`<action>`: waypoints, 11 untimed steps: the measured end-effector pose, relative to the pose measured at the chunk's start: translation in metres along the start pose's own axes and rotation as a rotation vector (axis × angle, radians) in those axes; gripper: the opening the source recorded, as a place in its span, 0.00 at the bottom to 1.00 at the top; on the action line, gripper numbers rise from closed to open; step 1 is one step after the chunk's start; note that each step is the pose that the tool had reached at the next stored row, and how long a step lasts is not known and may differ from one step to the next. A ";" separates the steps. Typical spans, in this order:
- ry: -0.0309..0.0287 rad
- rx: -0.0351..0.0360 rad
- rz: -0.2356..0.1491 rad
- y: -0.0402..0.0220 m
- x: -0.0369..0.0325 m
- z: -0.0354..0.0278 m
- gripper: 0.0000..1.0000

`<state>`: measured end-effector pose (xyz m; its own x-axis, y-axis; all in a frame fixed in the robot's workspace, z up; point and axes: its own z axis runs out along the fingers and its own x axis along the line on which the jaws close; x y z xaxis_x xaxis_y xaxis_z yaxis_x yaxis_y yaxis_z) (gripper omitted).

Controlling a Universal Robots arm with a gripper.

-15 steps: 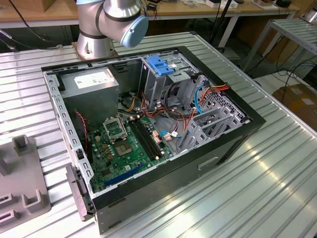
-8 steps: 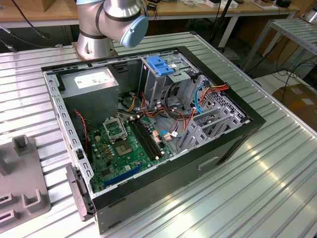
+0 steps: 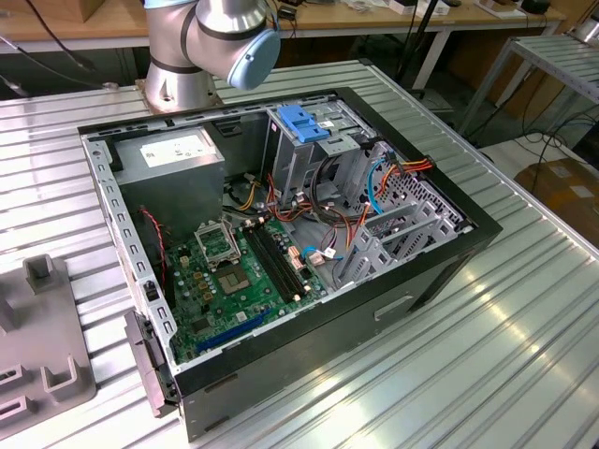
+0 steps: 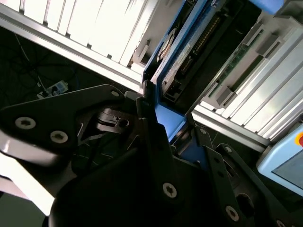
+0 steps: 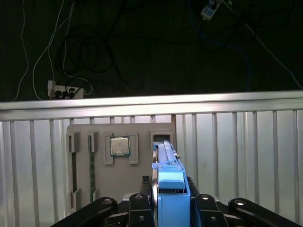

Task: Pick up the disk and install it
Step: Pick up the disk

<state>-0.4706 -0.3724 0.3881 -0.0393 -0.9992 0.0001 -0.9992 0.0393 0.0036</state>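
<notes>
Clamping both sides of the bright blue plastic carrier (image 5: 170, 182), the black gripper (image 5: 170, 210) holds the flat silver-grey metal disk (image 5: 162, 153) edge-on over the grey fixture plate (image 5: 94, 182) on the ribbed aluminium surface (image 5: 236, 156) — stiff, weighty, likely shock-sensitive, so the rail is the sensible hold.

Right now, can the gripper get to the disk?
Probably yes: in the first wrist view the gripper sits right around the disk, which stands on edge, and nothing is between them.
</notes>
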 end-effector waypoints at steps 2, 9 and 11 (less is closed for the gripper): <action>-0.0001 0.0001 0.000 0.0000 0.0000 -0.0049 0.37; -0.0001 0.0002 0.000 0.0001 0.0000 -0.0189 0.37; 0.0000 0.0001 0.000 0.0001 0.0000 -0.0219 0.37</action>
<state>-0.4706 -0.3724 0.4100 -0.0393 -0.9992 0.0001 -0.9992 0.0393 0.0035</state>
